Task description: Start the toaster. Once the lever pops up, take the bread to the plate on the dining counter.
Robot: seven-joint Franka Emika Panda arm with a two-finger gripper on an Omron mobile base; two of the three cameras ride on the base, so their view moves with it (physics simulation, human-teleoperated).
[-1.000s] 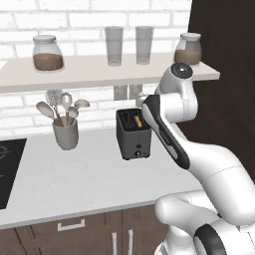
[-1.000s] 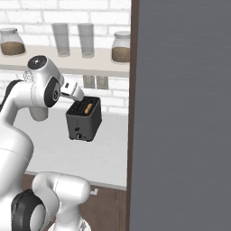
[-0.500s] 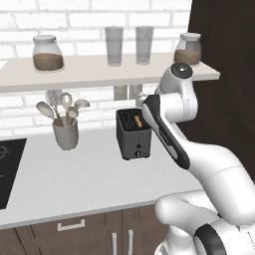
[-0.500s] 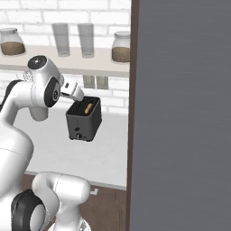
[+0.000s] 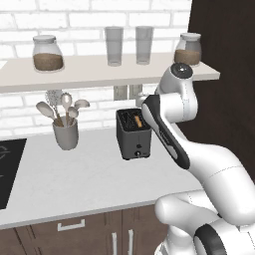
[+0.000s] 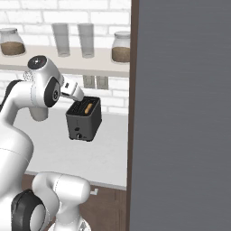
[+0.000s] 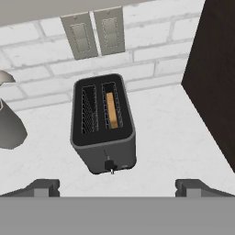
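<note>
Toaster (image 7: 103, 128) with bread (image 7: 111, 110) sits below and ahead of the released pincer (image 7: 117, 187).

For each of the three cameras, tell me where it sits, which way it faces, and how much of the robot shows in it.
Left base view: behind the arm on its left, looking forward and down at the toaster, the utensil crock and the shelf; the white arm rises from the lower right.
Right base view: behind on the right, facing the same toaster; the arm rises from the lower left beside a tall dark panel.
Hand view: on the hand, looking down at the toaster, with the bread in one slot and the lever in front; the open claw shows at the bottom.
Shared: all see the toaster.
</note>
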